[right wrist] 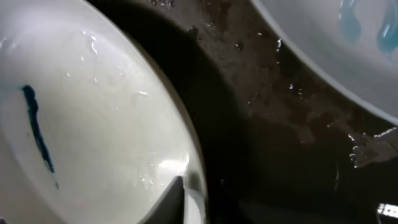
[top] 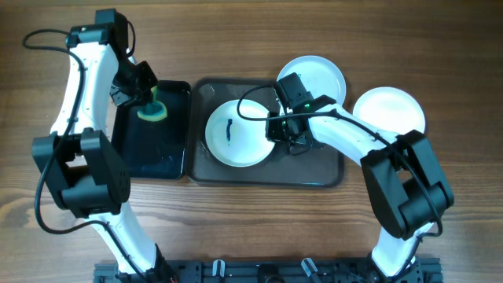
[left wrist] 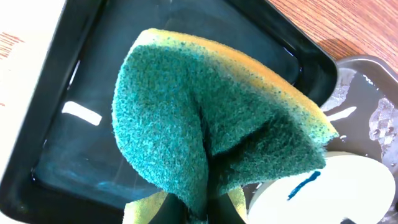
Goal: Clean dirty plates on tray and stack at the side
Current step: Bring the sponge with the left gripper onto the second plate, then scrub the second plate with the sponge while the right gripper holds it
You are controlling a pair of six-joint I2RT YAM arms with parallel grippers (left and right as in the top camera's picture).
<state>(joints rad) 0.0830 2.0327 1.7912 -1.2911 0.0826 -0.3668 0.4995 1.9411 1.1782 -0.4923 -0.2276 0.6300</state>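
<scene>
A white plate [top: 236,134] with a blue smear lies on the dark tray [top: 322,169]. My right gripper [top: 281,130] is shut on its right rim. In the right wrist view one finger lies on the plate [right wrist: 93,112] at my right gripper [right wrist: 193,199], above the wet tray [right wrist: 261,124]. A second plate [top: 318,75] rests at the tray's back right corner; in the right wrist view this plate [right wrist: 329,50] shows pale blue marks. A third plate [top: 389,110] sits on the table to the right. My left gripper [top: 145,98] is shut on a green and yellow sponge [left wrist: 205,106].
The sponge hangs over a smaller black tray [top: 177,126] holding shallow water, directly left of the big tray. Wood table surrounds both trays. Cables run along both arms.
</scene>
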